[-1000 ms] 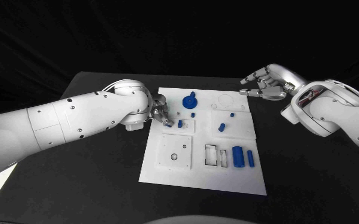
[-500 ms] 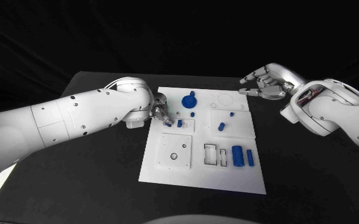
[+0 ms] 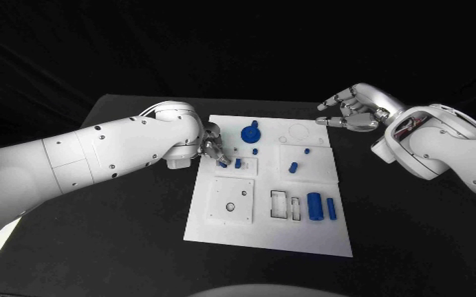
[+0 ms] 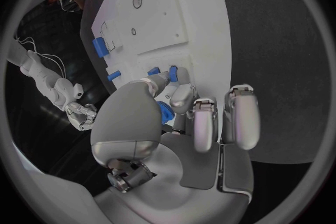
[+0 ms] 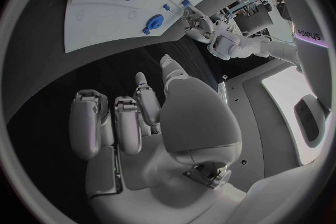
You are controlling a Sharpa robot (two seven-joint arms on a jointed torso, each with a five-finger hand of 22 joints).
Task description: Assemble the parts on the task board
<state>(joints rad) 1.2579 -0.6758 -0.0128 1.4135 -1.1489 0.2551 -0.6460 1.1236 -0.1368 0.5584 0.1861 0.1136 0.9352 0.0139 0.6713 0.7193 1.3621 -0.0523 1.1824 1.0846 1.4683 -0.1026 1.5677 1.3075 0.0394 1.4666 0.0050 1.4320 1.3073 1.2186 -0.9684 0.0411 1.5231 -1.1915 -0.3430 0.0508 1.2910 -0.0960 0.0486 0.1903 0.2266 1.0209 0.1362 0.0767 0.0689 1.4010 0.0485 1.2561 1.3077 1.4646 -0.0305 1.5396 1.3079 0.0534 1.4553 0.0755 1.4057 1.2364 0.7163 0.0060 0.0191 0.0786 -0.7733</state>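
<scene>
Over the task board's [image 3: 267, 194] left edge, the left hand [image 3: 213, 147] is pinching a small blue part [image 4: 164, 112] in its fingers; rigid and light, best gripped by its sides. Right hand [image 3: 349, 109] is hovering, fingers apart.

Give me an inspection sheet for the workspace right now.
Surface: black table, bare round the board.
Task board: white, lies flat in the middle.
Parts: blue pieces on the board, among them a round part at the far end and two cylinders near the front.
Clutter: nothing seen.
Left hand: at the board's left edge, pinches a small blue part.
Right hand: off the board's far right corner, fingers curled, holds nothing.
Cables: thin white ones along the left arm.
Surroundings: dark backdrop.
</scene>
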